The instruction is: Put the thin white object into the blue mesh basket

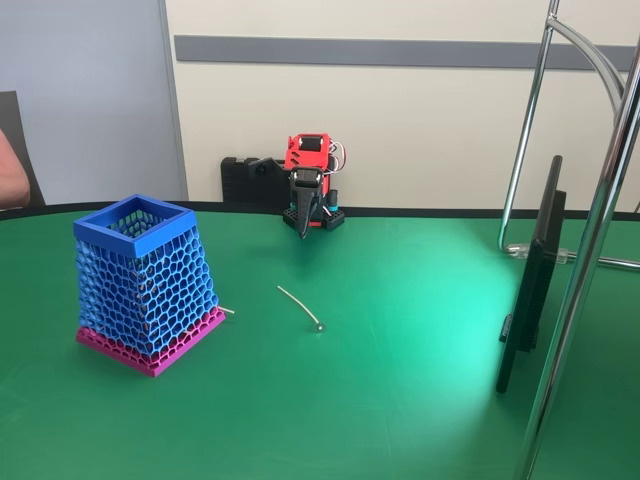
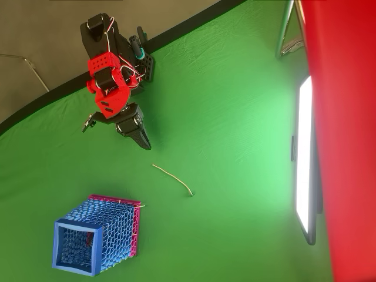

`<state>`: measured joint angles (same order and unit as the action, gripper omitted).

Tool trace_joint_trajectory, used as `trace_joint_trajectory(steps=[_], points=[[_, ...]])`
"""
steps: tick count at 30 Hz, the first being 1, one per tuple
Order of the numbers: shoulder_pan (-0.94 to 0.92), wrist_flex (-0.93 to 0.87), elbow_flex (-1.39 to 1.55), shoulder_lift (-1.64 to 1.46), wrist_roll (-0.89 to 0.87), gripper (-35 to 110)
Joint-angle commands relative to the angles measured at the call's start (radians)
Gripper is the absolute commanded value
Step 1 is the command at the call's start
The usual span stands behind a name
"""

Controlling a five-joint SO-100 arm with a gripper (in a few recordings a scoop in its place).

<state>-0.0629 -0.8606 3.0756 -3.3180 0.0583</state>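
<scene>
Green table (image 1: pixel 400 400) before a cream wall (image 1: pixel 400 120) with a grey stripe (image 1: pixel 400 52).

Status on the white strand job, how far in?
Nothing done yet: the white strand lies on the green table, apart from the blue basket. Nothing in hand: the gripper sits folded near the arm's base, with nothing between its fingers, short of the strand. Left: reach, grasp, carry, drop into the basket.

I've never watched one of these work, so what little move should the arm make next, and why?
Probably reach forward and lower the gripper over the thin, slightly curved white strand. The strand lies loose on the green table, apart from the tall blue honeycomb-mesh basket, and the red and black arm is folded back near its base, holding nothing.
</scene>
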Motion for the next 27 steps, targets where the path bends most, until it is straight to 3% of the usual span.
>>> trace_joint_trajectory(steps=[1, 17, 22, 27], points=[[0.008, -0.005, 0.008, -0.008, 0.002, 1], [0.012, -0.005, 0.008, -0.008, 0.002, 1], [0.104, -0.005, 0.008, -0.008, 0.124, 1], [0.107, -0.003, 0.008, -0.008, 0.127, 1]])
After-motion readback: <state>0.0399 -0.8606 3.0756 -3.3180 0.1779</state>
